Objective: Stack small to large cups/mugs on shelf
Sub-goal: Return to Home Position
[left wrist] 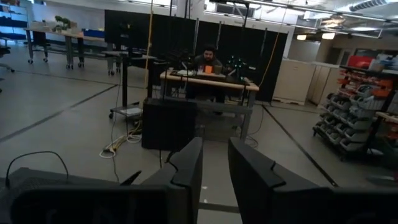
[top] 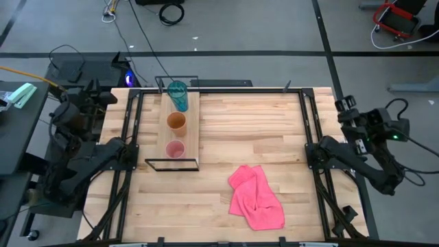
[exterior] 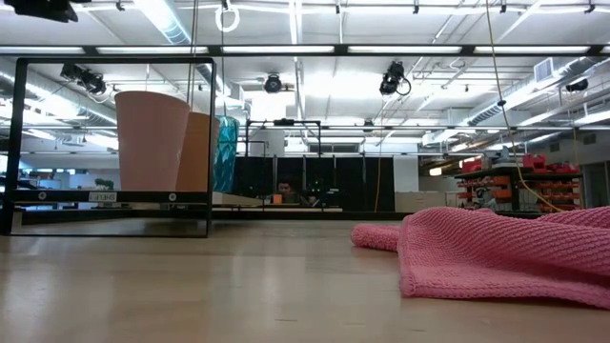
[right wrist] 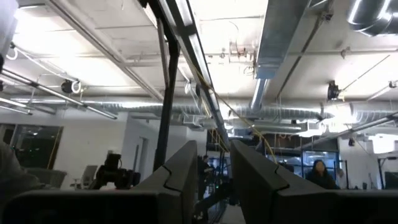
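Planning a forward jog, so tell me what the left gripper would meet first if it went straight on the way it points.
Nothing close: the left gripper points off the table into the room. Farther on stand a black cabinet and a desk; depth is unclear.

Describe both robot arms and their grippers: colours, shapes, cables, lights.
Both the left arm and right arm are black and jointed, with black cables alongside. A small green light glows on the right arm. The left gripper and right gripper each have two dark, wedge-shaped fingers.
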Action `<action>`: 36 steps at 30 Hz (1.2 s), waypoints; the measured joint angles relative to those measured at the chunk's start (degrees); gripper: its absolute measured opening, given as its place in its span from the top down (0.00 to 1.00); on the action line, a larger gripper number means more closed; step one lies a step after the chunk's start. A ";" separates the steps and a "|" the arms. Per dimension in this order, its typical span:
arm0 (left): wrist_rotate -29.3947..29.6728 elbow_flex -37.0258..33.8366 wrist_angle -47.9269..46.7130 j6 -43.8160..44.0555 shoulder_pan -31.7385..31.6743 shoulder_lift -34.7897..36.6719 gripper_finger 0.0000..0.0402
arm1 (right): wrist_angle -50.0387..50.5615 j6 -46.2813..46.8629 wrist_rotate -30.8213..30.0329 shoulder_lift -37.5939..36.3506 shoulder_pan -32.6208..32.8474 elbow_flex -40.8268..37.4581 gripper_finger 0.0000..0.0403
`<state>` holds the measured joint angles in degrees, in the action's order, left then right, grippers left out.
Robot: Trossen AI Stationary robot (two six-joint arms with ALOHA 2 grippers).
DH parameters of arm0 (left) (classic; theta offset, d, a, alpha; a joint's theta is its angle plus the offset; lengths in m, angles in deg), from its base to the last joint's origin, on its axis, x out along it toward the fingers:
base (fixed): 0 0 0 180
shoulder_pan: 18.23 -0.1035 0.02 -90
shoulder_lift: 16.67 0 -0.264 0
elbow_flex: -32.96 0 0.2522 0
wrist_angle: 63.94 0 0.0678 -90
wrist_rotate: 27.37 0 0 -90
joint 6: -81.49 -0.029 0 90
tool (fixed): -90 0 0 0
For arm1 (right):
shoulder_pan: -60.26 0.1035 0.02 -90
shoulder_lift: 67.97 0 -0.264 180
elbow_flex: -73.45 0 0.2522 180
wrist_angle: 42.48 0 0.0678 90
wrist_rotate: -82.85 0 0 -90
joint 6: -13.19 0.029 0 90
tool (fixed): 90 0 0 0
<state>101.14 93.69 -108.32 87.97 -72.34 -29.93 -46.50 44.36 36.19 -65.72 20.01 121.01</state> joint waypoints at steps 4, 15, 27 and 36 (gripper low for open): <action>0.17 -2.22 -0.28 0.74 0.00 1.32 0.79 | 1.98 0.12 -0.25 -2.15 0.02 0.15 0.74; 3.24 -8.12 -2.86 5.07 -0.03 12.99 0.78 | 2.49 -1.13 -5.15 -2.15 0.04 -4.65 0.74; 1.10 -11.55 -8.38 6.74 0.04 12.40 0.78 | 1.33 -7.11 -6.55 -2.17 0.37 -18.32 0.74; -13.40 -22.44 6.16 5.36 0.09 12.95 0.78 | -1.70 -2.81 -6.35 -2.17 0.37 -23.04 0.74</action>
<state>87.74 71.25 -102.16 93.33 -72.25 -16.97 -48.20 41.55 29.84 -67.89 20.39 97.97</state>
